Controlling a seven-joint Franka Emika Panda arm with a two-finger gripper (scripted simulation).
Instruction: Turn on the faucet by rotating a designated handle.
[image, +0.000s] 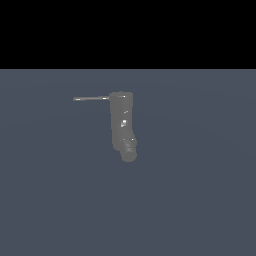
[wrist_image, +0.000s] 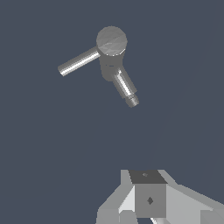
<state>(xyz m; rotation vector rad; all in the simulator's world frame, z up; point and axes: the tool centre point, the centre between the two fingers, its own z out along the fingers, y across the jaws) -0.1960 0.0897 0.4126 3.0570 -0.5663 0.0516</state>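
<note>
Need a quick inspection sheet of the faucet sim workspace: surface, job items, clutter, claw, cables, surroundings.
Surface: flat blue-grey floor, bare apart from the faucet.
Faucet: dark grey upright cylinder, rounded spout angled out at its lower end.
Handle: thin light-grey rod projecting from the cylinder's top toward the exterior view's left; nothing touching it.
Clutter: nothing seen.
Claw: its fingers show at the bottom of the wrist view, apart from the faucet; state cannot be told.
Cables: nothing seen.
Surroundings: black band above the floor in the exterior view.
</note>
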